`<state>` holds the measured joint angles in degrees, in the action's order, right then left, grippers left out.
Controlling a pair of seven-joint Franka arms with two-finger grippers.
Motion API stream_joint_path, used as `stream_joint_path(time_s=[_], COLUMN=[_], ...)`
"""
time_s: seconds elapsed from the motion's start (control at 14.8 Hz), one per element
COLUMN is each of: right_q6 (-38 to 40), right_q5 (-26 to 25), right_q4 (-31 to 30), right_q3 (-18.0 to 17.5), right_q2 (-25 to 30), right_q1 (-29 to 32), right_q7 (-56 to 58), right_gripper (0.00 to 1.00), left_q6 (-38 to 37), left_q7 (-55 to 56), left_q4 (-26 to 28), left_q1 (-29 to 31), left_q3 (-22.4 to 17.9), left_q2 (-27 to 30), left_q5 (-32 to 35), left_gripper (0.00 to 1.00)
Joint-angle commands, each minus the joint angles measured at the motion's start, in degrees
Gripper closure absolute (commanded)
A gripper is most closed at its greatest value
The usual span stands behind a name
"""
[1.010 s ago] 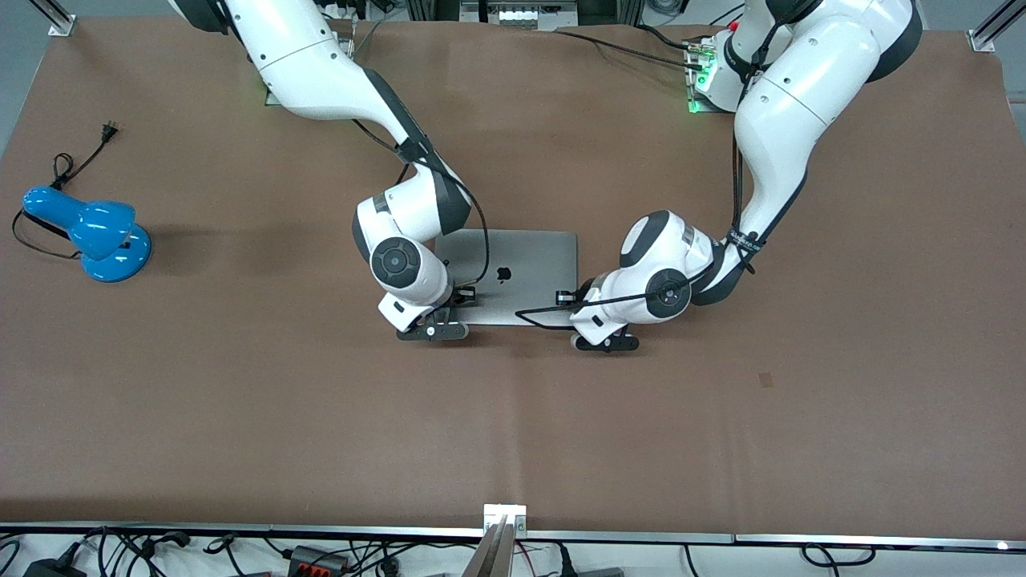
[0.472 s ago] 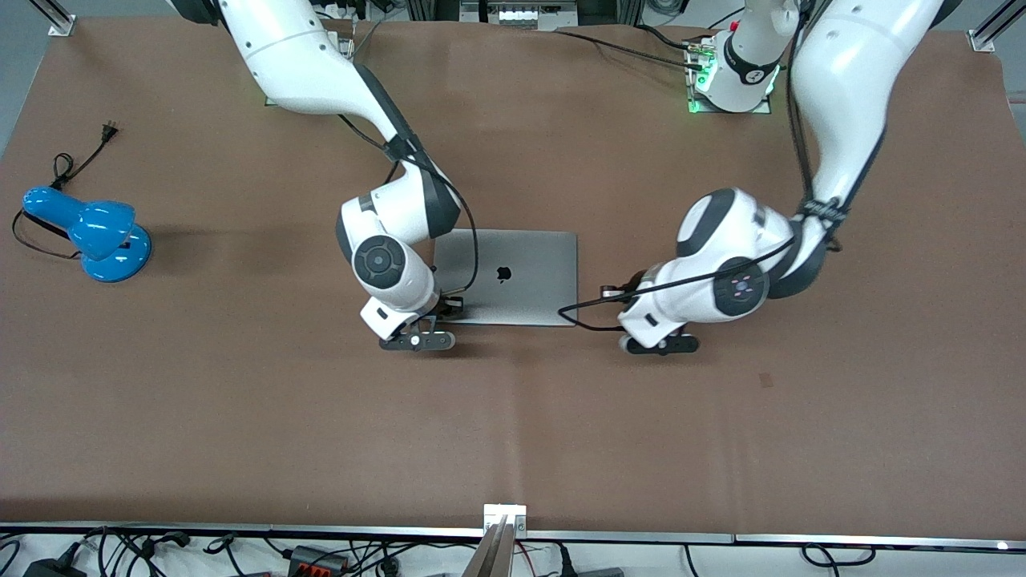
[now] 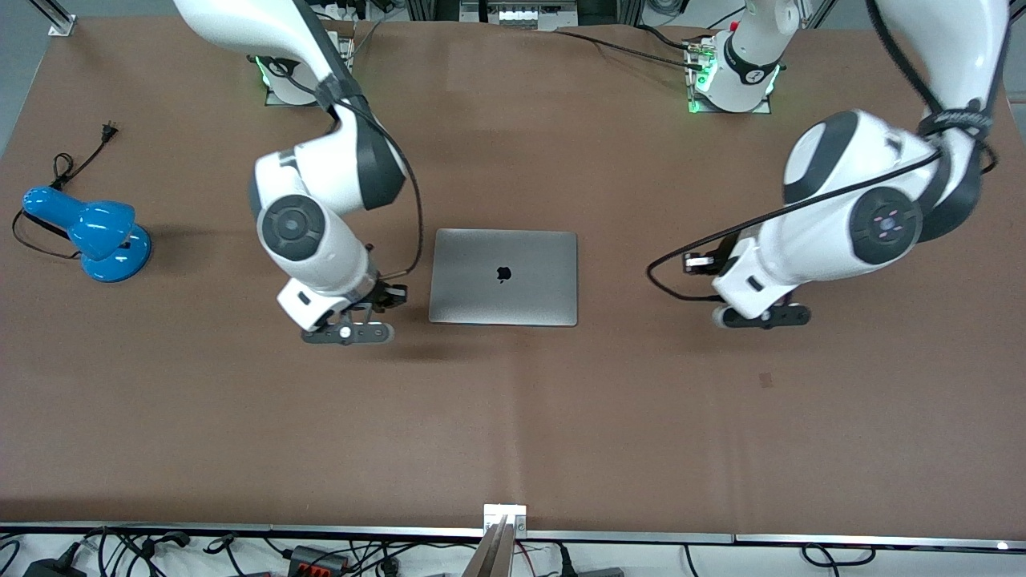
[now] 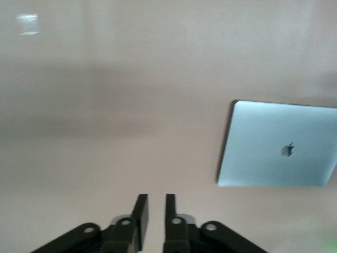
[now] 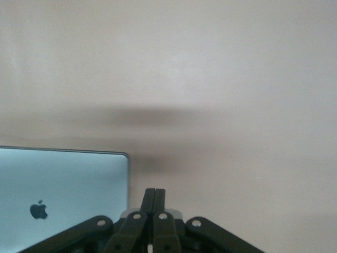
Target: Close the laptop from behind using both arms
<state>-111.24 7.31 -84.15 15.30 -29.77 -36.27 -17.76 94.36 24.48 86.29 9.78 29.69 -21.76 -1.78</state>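
Front view puts the thin silver-grey metal laptop (image 3: 503, 277), lid flat shut, at frame centre on the brown counter (image 3: 513, 417). Right gripper (image 3: 347, 333), jaws clenched, and left gripper (image 3: 761, 317), jaws nearly closed, flank it, empty. Best retreat upward and outward, clear of the lid.
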Motion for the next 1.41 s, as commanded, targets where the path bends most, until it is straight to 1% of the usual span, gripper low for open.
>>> stream_joint_path(time_s=[0.0,0.07,0.13,0.2,0.34,0.47,0.54,0.67,0.81,0.88,1.01,1.15,1.28,1.35], right_q6=[3.6,4.7,5.2,6.1,7.0,7.3,7.4,8.3,8.7,9.0,9.3,10.9,11.8,11.8], right_q5=[-0.8,-0.7,-0.7,-0.5,-0.5,-0.7,-0.9,-0.8,-0.5,-0.4,-0.5,-1.6,-4.7,-5.5], right_q4=[-1.2,-1.2,-1.1,-1.1,-1.0,-1.0,-0.4,2.5,5.3,7.0,7.2,7.2,7.2,7.0], right_q3=[2.4,3.3,4.7,5.9,7.8,10.0,10.3,10.5,9.8,8.1,3.2,-3.1,-10.8,-12.3], right_q2=[4.1,4.5,4.7,4.8,6.5,7.3,8.6,8.9,8.9,9.6,11.2,12.7,13.9,14.6], right_q1=[0.1,0.0,-0.2,-0.2,-0.1,-0.8,-0.6,0.4,4.6,7.4,14.3,22.0,31.8,34.7], right_q7=[4.9,4.7,4.9,5.0,4.6,4.8,4.9,5.2,5.4,5.6,5.9,6.0,9.9,13.3], right_gripper=[0.97,0.41,0.00,0.00,0.00,0.00,0.00,0.00,0.00,0.00,0.00,0.00,0.00,0.00], left_q6=[-5.0,-6.3,-8.5,-11.1,-15.4,-16.0,-16.2,-18.6,-18.6,-18.8,-19.9,-19.8,-18.6,-17.2], left_q7=[0.9,0.9,0.7,0.4,1.0,1.0,1.0,0.8,1.4,2.1,2.3,2.0,1.7,1.5], left_q4=[1.3,0.8,-0.4,-2.3,-5.8,-6.1,-6.0,-6.0,-6.3,-6.4,-6.1,-5.7,-4.4,-2.5], left_q1=[2.3,4.7,6.1,6.5,6.7,7.7,7.8,8.2,7.9,7.5,7.7,8.2,7.5,7.1], left_q3=[-0.2,0.4,0.6,0.4,-0.2,-0.2,-0.2,-0.2,0.5,0.6,0.8,0.5,-0.2,-0.4], left_q2=[7.1,8.3,9.2,10.1,10.6,10.6,10.5,10.6,10.6,10.6,11.0,11.0,11.9,13.5], left_q5=[0.6,0.5,0.5,0.5,0.7,1.2,1.2,1.2,1.4,1.6,1.5,1.6,3.5,5.1], left_gripper=[0.59,0.53,0.47,0.44,0.29,0.16,0.00,0.00,0.00,0.00,0.00,0.00,0.00,0.00])
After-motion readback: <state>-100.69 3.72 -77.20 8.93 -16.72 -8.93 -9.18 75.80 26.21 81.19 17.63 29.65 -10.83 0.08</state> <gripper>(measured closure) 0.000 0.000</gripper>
